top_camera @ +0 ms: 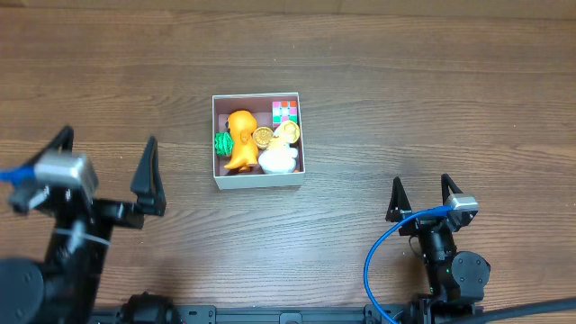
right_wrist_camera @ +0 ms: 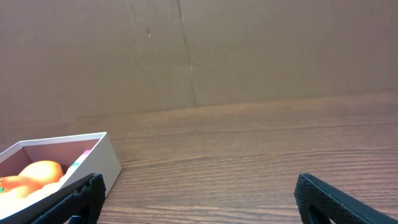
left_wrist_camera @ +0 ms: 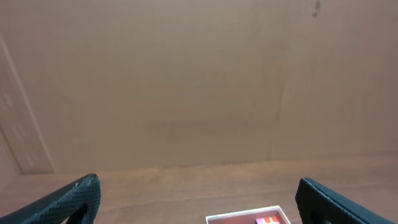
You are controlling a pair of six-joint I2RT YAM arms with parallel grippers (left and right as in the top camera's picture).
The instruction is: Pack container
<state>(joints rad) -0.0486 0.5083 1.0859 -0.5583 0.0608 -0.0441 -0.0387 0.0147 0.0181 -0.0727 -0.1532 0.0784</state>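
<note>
L arm: near-left of table (top_camera: 405,81), forearm running up from its base, wrist aimed at the far side. L gripper (top_camera: 105,139) spread wide, nothing between the fingers (left_wrist_camera: 68,202). Wrist cam looks level at a cardboard wall (left_wrist_camera: 186,81); container rim just shows at the bottom edge.

R arm: near-right, folded close over its base, blue cable (top_camera: 378,256) looping off the wrist. R gripper (top_camera: 421,180) also spread wide, holding nothing, pointing at the far side.

Container (top_camera: 261,178): centre of table, between the two arms and further out, well apart from both. Inside: orange toy (top_camera: 239,139), green piece (top_camera: 223,142) at its left, white lump (top_camera: 279,160), cube (top_camera: 284,112) w/ coloured squares in the far-right corner.

Writing: any print on the toys is prob. too small to read.
</note>
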